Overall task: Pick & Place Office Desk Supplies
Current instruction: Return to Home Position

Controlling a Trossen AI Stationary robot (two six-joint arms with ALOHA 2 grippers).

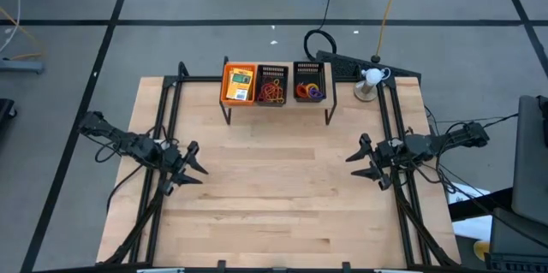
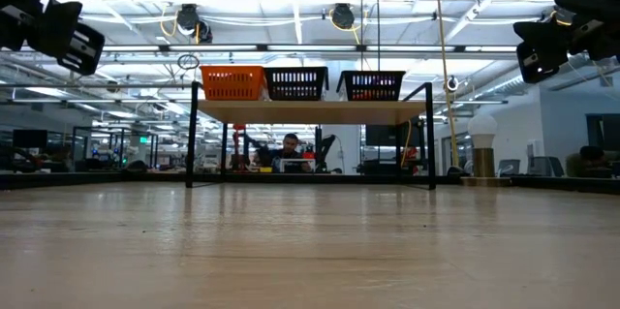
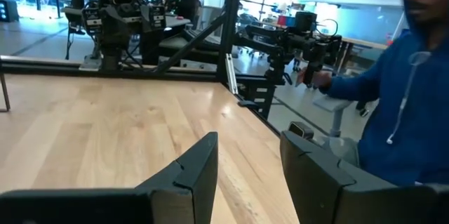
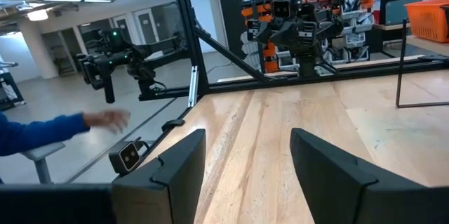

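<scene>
Our supplies sit on the shelf [image 2: 310, 112] at twelve o'clock of the tabletop [image 1: 274, 204]: flat yellow-orange packets [image 1: 240, 84] with green labels in the orange tray [image 1: 239, 101], a tangle of thin red-brown rubber bands [image 1: 271, 93] in the middle black tray [image 1: 272, 70], and small coloured rings [image 1: 309, 91] in the right black tray [image 1: 310, 67]. We judge them all light: the packets fairly stiff, best nipped by an edge; the bands limp, taken by one strand; the rings slippery, pinched across the rim. The left pincer [image 1: 195, 163] at nine o'clock and the right pincer [image 1: 358, 157] at three o'clock hang partly open and empty.
</scene>
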